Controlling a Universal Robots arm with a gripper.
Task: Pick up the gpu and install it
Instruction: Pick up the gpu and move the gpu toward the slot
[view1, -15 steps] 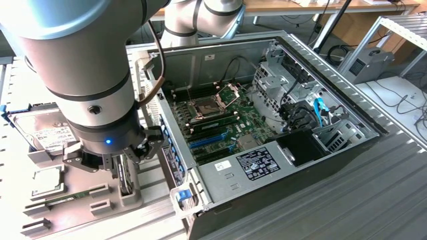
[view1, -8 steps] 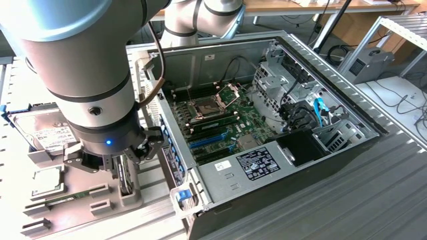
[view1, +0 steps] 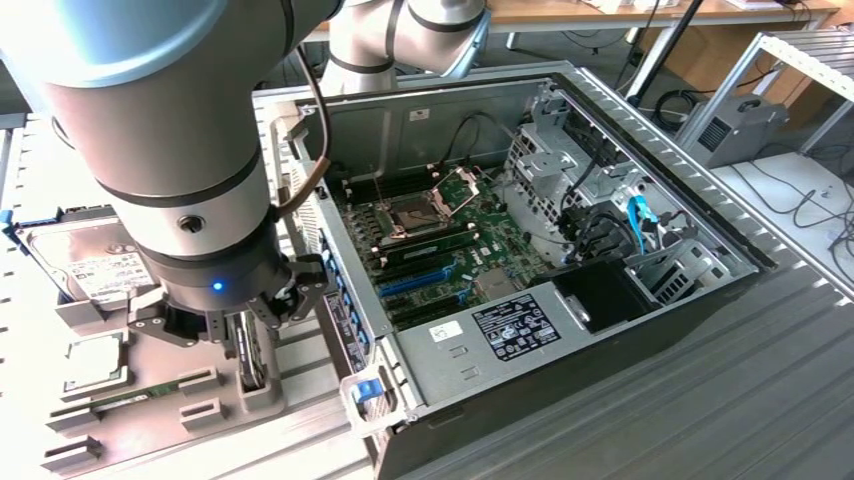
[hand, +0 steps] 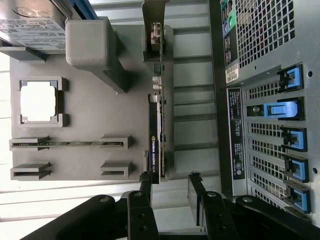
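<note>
The gpu (hand: 155, 135) stands on edge in a slot of the grey holder plate (hand: 100, 110), a thin dark card with a black label strip along its upper edge. In the exterior view the gpu (view1: 250, 368) shows as a dark sliver under the wrist. My gripper (hand: 170, 179) hangs open just over one end of the card, and nothing is between its fingers. One black fingertip (hand: 146, 177) sits close to the card's end; the other (hand: 195, 177) stands off to the case side. In the exterior view the gripper (view1: 251, 322) is low over the holder.
The open PC case (view1: 667, 300) lies close beside the holder, its motherboard (view1: 441, 240) facing up and blue slot latches (hand: 292, 140) along its rear panel. On the holder also sit a hard drive (hand: 30, 25), a processor chip (hand: 37, 100) and a memory stick (hand: 70, 143).
</note>
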